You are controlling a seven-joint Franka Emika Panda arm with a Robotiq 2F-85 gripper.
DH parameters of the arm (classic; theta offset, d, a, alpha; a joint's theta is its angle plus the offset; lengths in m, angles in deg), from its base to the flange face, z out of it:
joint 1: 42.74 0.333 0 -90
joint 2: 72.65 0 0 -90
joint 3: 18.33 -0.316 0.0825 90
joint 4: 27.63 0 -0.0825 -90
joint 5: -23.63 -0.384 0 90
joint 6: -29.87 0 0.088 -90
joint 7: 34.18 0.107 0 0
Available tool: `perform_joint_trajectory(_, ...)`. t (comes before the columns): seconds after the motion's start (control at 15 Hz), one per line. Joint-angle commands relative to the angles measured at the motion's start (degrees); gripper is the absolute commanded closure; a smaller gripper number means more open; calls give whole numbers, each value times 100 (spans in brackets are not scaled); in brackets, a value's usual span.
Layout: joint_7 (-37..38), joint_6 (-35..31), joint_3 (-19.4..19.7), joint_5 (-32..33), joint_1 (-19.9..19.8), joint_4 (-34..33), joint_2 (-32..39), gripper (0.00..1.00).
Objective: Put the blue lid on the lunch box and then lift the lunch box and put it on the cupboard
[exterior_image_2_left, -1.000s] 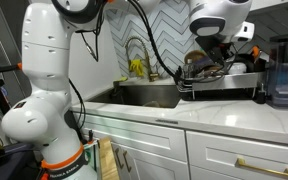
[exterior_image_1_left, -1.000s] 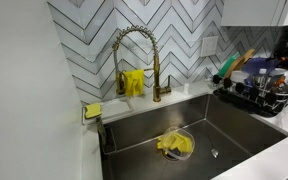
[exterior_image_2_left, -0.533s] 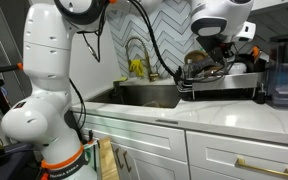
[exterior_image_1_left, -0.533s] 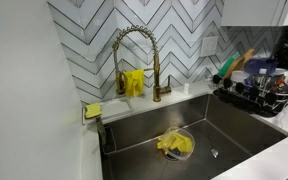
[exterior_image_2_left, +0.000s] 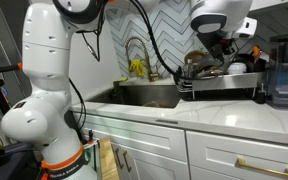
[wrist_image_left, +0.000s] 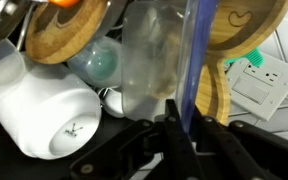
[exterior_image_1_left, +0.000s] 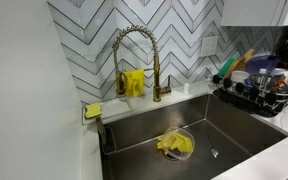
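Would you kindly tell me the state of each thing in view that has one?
Faucet: off, no water running.
Sink: unfilled, a bowl in it.
Bowl: upright, yellow cloth inside.
Dish rack: loaded with dishes.
Mug: tipped over, base toward the wrist camera.
Blue lid: standing on edge.
Gripper: fingers either side of the lid's edge; grip unclear.

lunch box (wrist_image_left: 149,55): clear plastic, upright in dish rack (exterior_image_2_left: 220,86) | blue lid (wrist_image_left: 191,60): vertical, edge-on, against box's side
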Motion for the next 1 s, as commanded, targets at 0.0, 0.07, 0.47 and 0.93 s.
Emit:
perform_joint_trajectory(0.0, 403, -202, 65, 121, 21, 185, -339, 97)
perform_joint_trajectory(0.07, 549, -254, 96, 199, 34, 222, -424, 97)
perform_joint_trajectory(0.47, 1213, -168, 274, 565, -29, 443, -883, 97)
perform_joint_trajectory(0.93, 1647, 523, 737, 814, -375, 1196, -1949, 97)
